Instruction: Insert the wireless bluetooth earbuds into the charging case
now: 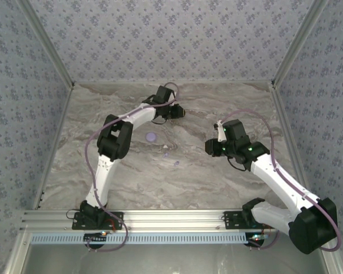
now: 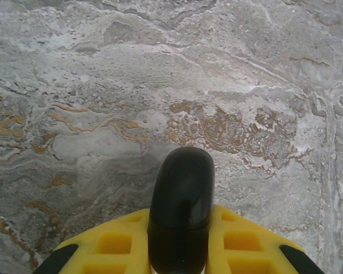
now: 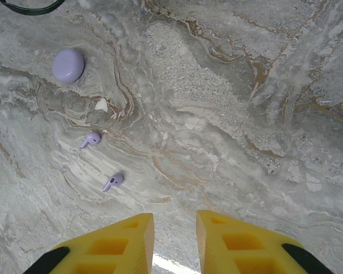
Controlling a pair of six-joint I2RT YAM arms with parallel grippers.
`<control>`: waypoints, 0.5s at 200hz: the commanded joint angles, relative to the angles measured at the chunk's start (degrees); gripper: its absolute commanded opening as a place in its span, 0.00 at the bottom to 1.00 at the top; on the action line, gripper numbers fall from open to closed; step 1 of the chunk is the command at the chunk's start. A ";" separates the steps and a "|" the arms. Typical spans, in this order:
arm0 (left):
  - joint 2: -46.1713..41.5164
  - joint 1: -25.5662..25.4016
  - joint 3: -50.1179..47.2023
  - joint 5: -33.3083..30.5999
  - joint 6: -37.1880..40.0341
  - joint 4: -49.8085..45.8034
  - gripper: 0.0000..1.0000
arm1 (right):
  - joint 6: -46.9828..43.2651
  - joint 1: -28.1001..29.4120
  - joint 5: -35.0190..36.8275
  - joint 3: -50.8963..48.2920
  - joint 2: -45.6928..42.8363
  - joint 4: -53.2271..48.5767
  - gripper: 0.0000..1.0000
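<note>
While the left gripper [image 2: 182, 228] is opening its ribbed yellow plastic fingers [image 2: 114, 242] around one glossy black rounded case [image 2: 183, 177], the right gripper [image 3: 175, 220] is hovering over the veined grey-and-tan marble-patterned table [image 3: 246, 114], its yellow jaws standing slightly apart and gripping nothing. Two tiny pale purple stemmed earbuds [image 3: 91, 139] are lying loose on the table, near each other but not touching, ahead and left of the right gripper; the nearer earbud [image 3: 112, 181] is lying on open surface. One smooth pebble-shaped pale purple case [image 3: 68, 65] is sitting beyond them. A dark cable loop [image 3: 23, 5] is crossing the far corner.
</note>
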 commanded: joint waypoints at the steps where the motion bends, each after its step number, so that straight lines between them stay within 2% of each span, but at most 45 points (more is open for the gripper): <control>1: 1.89 0.15 3.88 0.45 -0.36 -2.71 0.22 | 1.36 0.10 0.73 -0.23 -1.12 -1.13 0.27; 40: 2.43 0.21 4.64 -1.87 1.09 -3.97 0.37 | 1.21 0.08 0.99 0.00 -1.25 -1.57 0.27; 47: 2.34 0.14 4.70 -2.57 1.53 -4.27 0.43 | 1.34 0.04 0.99 0.01 -1.25 -1.57 0.28; 72: 1.28 0.26 4.57 -4.76 3.71 -5.44 0.54 | 1.21 0.01 1.15 0.12 -1.34 -2.06 0.28; 100: -1.79 0.20 1.78 -8.48 4.68 -4.96 0.60 | 1.11 0.06 1.34 0.03 -1.29 -2.06 0.28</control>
